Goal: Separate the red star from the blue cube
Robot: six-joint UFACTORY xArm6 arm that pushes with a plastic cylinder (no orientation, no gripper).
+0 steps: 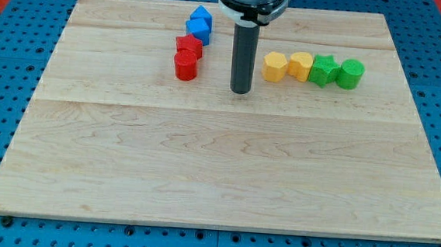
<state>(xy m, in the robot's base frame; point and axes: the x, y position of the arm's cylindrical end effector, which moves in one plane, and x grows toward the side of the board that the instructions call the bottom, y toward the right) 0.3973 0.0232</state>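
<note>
Right now my tip point(241, 90) rests on the worktop point(218, 162) toward its far edge, in the gap between two groups of blocks. The red star point(188, 46) lies to the view's left of the tip and slightly farther back, touching the blue cube point(200, 30) just behind it, with another blue block point(201, 15) beyond and a red cylinder point(185, 66) pressed against its near side. As I judge it, the star must be pushed away from the cube, so the tip needs to get between them. No hand exists here, only a bare rod, holding nothing and touching no block. Yellow and green blocks sit apart, toward the right edge.
</note>
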